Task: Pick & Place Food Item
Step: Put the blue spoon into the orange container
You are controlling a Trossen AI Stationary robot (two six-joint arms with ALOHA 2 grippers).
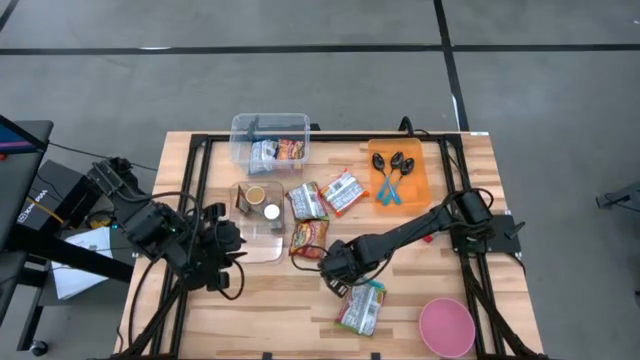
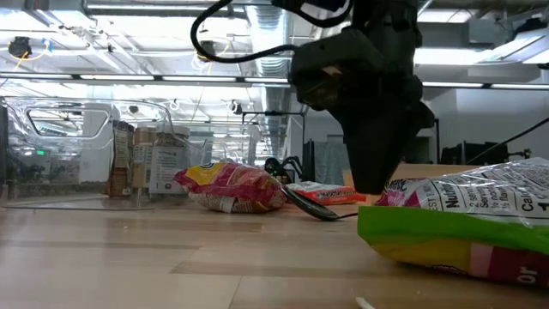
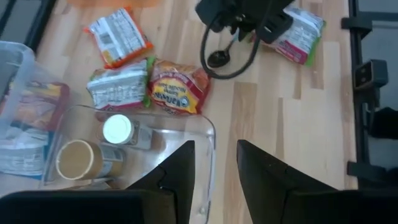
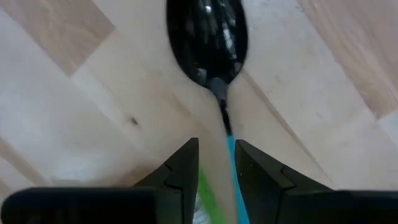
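My right gripper [image 1: 338,268] [image 4: 216,155] stands low over the table's middle, part open over a spoon [image 4: 208,37] with a black bowl and a blue handle. The spoon also shows in the low view [image 2: 319,211] and the left wrist view [image 3: 217,59]. A green and white snack packet [image 1: 362,305] [image 2: 463,223] lies flat just on the near side of this gripper. A red packet [image 1: 308,237] [image 2: 236,187] lies flat to its far left. My left gripper [image 1: 228,258] [image 3: 214,155] waits part open and empty at the near edge of a clear tray [image 1: 262,245]. My right gripper has the spoon's blue handle [image 4: 230,146] below its two fingers, which come from above and point down. The handle runs out between the fingers along the view. The black bowl [image 4: 208,37] lies ahead of the fingertips, low at the table; whether it rests on the wood, I cannot tell.
The clear tray holds two jars [image 1: 262,200]. A clear bin [image 1: 270,140] with packets stands at the far edge. An orange tray [image 1: 400,175] with spoons is far right. Two more packets [image 1: 325,197] lie mid-table. A pink bowl [image 1: 447,327] sits near right.
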